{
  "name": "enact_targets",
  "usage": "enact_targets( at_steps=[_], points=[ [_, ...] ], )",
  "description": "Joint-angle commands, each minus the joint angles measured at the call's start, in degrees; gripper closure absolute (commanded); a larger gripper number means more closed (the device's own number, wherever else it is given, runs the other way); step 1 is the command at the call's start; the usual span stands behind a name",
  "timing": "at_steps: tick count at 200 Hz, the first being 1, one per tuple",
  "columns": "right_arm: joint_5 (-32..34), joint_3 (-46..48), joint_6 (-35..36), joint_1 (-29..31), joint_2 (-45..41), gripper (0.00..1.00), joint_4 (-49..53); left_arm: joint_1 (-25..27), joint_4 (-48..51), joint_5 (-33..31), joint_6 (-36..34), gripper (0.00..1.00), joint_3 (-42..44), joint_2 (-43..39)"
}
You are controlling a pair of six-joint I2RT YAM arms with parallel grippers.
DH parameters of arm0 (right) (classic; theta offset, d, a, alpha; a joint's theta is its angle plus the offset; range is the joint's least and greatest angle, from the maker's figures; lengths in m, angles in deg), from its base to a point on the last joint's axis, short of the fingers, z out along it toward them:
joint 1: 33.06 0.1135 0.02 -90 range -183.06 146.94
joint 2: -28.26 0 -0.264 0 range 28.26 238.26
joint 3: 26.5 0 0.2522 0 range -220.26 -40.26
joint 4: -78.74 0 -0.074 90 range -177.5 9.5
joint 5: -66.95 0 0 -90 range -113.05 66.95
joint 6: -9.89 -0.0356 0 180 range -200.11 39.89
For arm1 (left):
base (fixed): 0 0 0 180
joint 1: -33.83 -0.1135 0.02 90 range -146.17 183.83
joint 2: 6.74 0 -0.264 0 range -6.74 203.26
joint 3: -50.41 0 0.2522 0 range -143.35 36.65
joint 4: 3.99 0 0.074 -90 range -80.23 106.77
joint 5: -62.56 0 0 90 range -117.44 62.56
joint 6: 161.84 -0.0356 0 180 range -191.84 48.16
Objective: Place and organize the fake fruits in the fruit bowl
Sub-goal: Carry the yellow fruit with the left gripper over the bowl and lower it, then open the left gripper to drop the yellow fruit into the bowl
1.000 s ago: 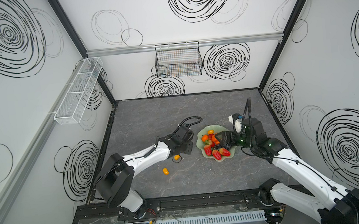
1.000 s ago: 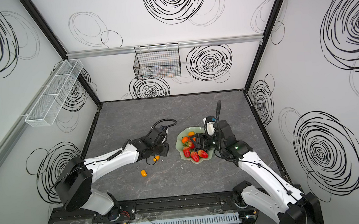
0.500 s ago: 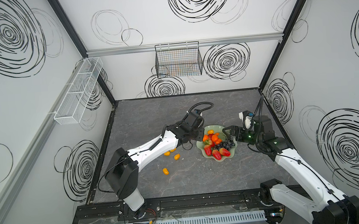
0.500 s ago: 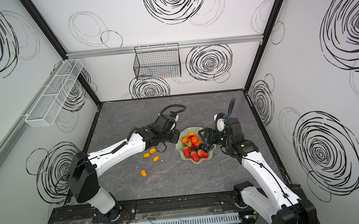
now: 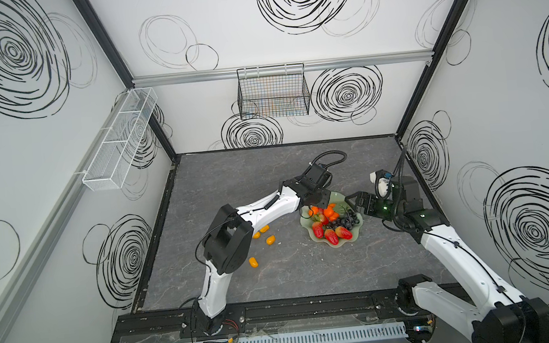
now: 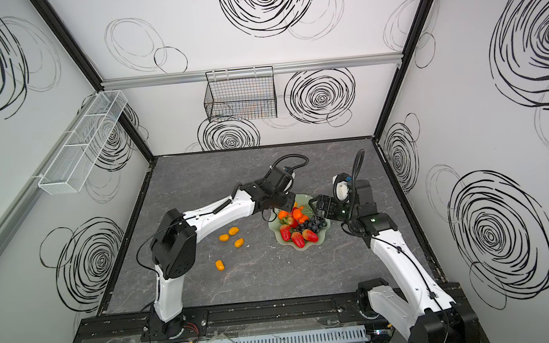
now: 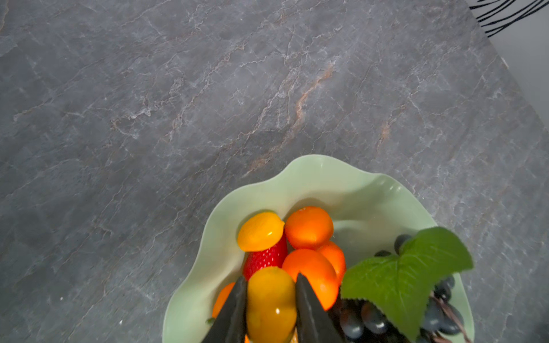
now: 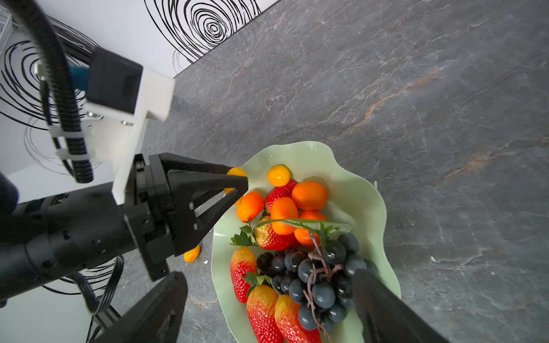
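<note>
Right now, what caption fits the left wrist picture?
Left gripper holds a kumquat over the green fruit bowl of tangerines, strawberry and grapes.

The fruit bowl (image 8: 356, 202), pale mint green with a wavy rim, is sitting upright on the grey table (image 6: 276, 280), right of centre in both top views; red strawberries (image 8: 261, 314) are lying along its front side; the dark grape bunch (image 8: 320, 276) with its green leaf (image 7: 407, 276) is resting beside them; orange tangerines (image 8: 309, 195) are crowding the far side with one kumquat (image 8: 278, 175); another kumquat (image 7: 271, 303) is being pinched in the left gripper (image 7: 271, 277) over the bowl; four kumquats (image 6: 233, 230) are lying loose left of the bowl, apart from it.
</note>
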Motion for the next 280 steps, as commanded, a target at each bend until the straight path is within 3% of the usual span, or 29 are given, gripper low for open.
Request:
enact_targets(
  at_steps=[1,115,152,200,242,280],
  points=[
    [0.7,-1.28,0.89,-0.53,-0.19,0.09,-0.15,-0.91,0.2,-1.62,-1.06,0.71,-3.25,2.47],
    [-0.03,5.54,0.93,-0.49,-8.46,0.1,-4.97,-1.57,0.55,-5.04,-0.8,0.66,-6.37,8.1],
    [-0.08,5.34,0.93,-0.51,-8.66,0.1,-4.73,-1.57,0.47,-5.04,-0.85,0.57,-5.81,7.75],
    [1.56,4.39,1.8,0.26,-9.54,0.1,-3.32,-1.31,-0.03,-4.78,-0.71,0.55,-4.26,4.08],
    [8.19,2.25,1.98,8.42,-8.96,0.1,-2.82,-1.02,-1.67,-5.86,0.25,0.54,1.43,-5.61],
    [13.92,0.56,0.75,18.17,-5.76,0.09,-5.12,-1.54,-3.76,-8.03,2.31,0.54,13.37,-16.52]
  ],
)
